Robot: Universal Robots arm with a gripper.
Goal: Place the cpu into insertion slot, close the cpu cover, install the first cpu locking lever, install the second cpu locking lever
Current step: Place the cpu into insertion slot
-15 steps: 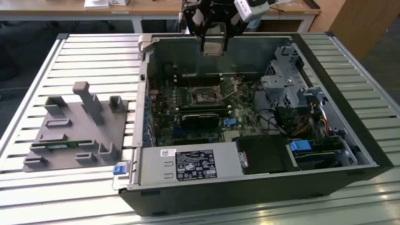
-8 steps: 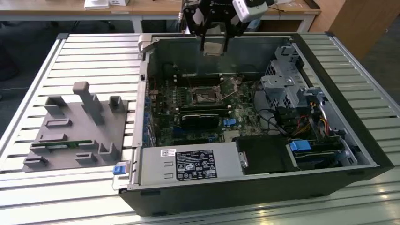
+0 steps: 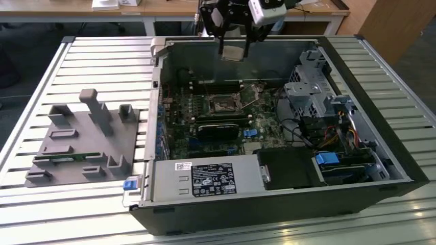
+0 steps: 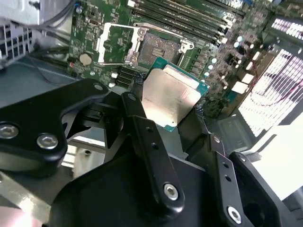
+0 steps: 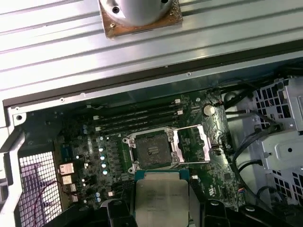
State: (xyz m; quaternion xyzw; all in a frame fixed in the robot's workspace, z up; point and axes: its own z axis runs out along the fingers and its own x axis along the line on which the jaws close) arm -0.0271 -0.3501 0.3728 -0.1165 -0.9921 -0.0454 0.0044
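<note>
Exterior view first: your end effector (image 3: 234,49) hangs high over the open computer case (image 3: 272,212), close to its far wall. It is closed on the cpu (image 3: 232,54), pinching the flat chip by two opposite edges. Take the insertion slot (image 3: 223,105) as your landmark. It sits on the motherboard well below the chip and nearer the middle of the case, so the cpu is well apart from the slot and, as I judge it, not yet over its centre. In the first wrist view the cpu (image 5: 161,198) shows just beside the bare slot (image 5: 151,150), with nothing lying between them. The chip is close to square, so it has no real long axis. Its edges run roughly parallel with the slot's frame. The cpu cover (image 5: 191,144) is swung open and lies flat right beside the slot, on the side toward the metal drive cage. In the second wrist view a black finger (image 4: 136,101) presses each side of the cpu (image 4: 173,97), and the slot (image 4: 158,47) lies beyond it, uncovered.
</note>
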